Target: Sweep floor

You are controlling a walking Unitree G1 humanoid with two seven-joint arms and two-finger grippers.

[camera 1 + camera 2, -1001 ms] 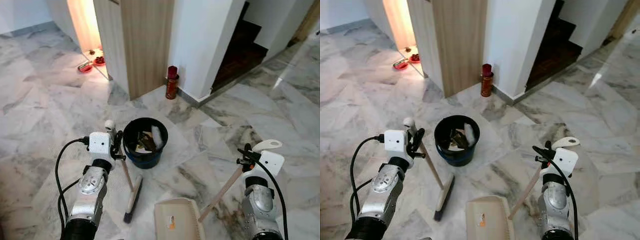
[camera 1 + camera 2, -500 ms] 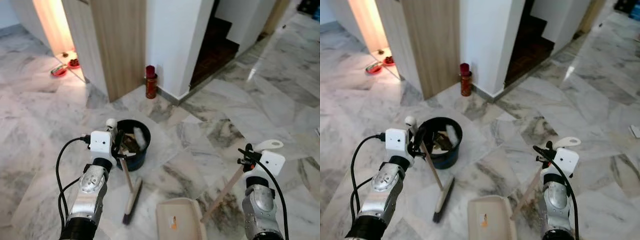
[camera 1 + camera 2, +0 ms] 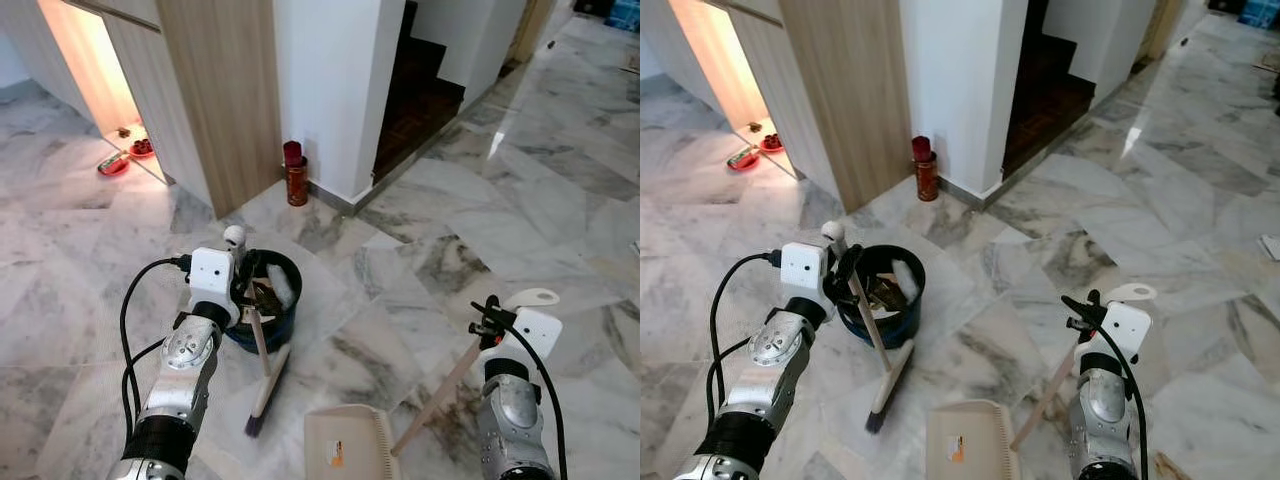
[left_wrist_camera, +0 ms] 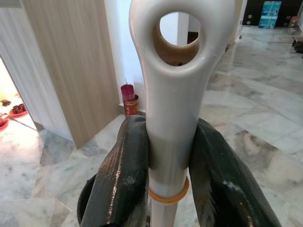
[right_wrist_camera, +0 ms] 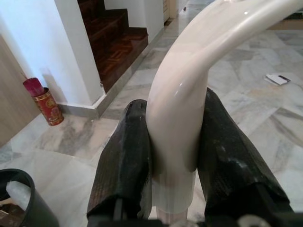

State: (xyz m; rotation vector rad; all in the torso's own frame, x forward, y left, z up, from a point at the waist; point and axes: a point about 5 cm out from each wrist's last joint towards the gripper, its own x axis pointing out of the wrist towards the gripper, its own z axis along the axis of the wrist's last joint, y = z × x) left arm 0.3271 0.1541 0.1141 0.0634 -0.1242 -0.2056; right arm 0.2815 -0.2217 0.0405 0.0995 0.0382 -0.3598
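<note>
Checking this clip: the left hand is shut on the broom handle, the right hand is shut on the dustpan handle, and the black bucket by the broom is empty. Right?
Not quite. The black bucket is not empty: the left eye view shows white and brown scraps inside it. The rest stands: the left hand is shut on the broom handle, and the right hand is shut on the dustpan handle.

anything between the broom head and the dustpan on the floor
Nothing visible does. The left gripper holds the broom, whose head rests just in front of the black bin. The right gripper holds the dustpan. Between broom head and dustpan lies bare marble floor.
</note>
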